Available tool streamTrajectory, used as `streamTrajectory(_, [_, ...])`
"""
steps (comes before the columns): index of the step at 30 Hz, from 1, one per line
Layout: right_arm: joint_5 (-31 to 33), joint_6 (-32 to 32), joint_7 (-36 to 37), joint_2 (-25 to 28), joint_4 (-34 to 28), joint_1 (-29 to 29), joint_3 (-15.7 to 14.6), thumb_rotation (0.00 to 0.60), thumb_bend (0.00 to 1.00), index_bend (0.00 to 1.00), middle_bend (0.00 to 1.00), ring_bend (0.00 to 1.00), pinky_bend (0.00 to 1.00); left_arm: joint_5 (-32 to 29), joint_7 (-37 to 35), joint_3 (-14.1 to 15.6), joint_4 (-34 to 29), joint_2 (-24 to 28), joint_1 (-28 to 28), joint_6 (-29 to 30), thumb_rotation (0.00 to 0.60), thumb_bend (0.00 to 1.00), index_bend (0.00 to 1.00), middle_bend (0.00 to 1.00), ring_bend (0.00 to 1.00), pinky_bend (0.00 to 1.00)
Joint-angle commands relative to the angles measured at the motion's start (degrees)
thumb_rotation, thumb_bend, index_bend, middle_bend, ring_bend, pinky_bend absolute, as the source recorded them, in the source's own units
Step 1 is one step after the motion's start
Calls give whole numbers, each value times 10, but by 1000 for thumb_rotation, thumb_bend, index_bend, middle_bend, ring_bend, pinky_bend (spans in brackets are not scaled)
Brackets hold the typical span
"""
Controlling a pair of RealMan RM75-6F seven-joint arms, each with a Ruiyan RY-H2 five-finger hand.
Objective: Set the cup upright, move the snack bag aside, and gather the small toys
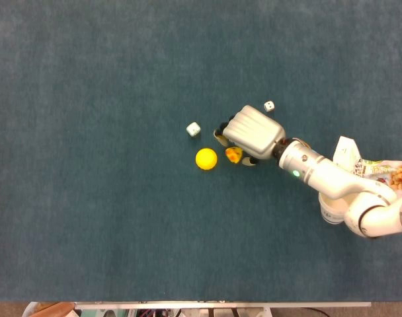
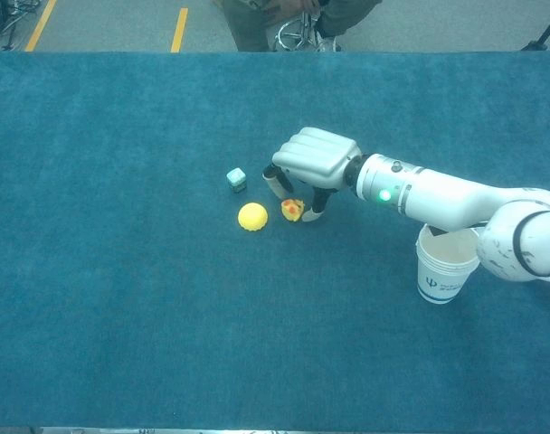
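My right hand [image 1: 250, 132] [image 2: 311, 163] hovers low over the blue cloth, fingers curled down around a small yellow duck [image 1: 233, 156] [image 2: 291, 210], which lies loose between them at table level. Just left of the duck lies a yellow ball [image 1: 205, 158] [image 2: 252, 216]. A pale green-white die [image 1: 193, 129] [image 2: 236, 179] sits above the ball. A smaller white die [image 1: 269, 105] lies just beyond the hand. The paper cup [image 2: 444, 267] [image 1: 330, 210] stands upright under the right forearm. The snack bag [image 1: 379, 173] lies at the right edge. A dark tip of my left hand shows at the head view's left edge.
The blue cloth [image 1: 95, 198] covers the whole table. The right forearm [image 2: 438, 194] stretches in from the right, over the cup. A person's legs and a stool [image 2: 293, 23] stand beyond the far edge.
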Motion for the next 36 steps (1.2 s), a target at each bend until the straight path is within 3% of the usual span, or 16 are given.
streamTrajectory(1, [-1,-4,21,-2,8,6,2,600,0,237,348,429,615,0,-2,0,2,-1,0,-1,600,100,433,376,326,471])
streamTrajectory(3, [-7,7,36,3,6,4,3,600,0,194,318,407,615,-1,-3,0,3,-1,1,-1,600,100,433,376,326,471])
streamTrajectory(10, [-25,44,63,42,-32,-4,3,600,0,188,312,397,610,1,-1,0,4,-3,-2,-4,600,100,433,376,326,471])
streamTrajectory(20, [-20,78,26,97,-98,-24,5,600,0,188,312,397,609,5,12,-1,-7,1,-6,-3,600,100,433,376,326,471])
streamTrajectory(28, [15,71,-15,110,-93,-32,12,600,0,189,315,387,605,9,20,-4,-16,6,-10,0,600,100,433,376,326,471])
streamTrajectory(36, [64,45,-68,127,-96,-38,15,600,0,309,357,362,565,11,29,-6,-27,12,-15,1,600,100,433,376,326,471])
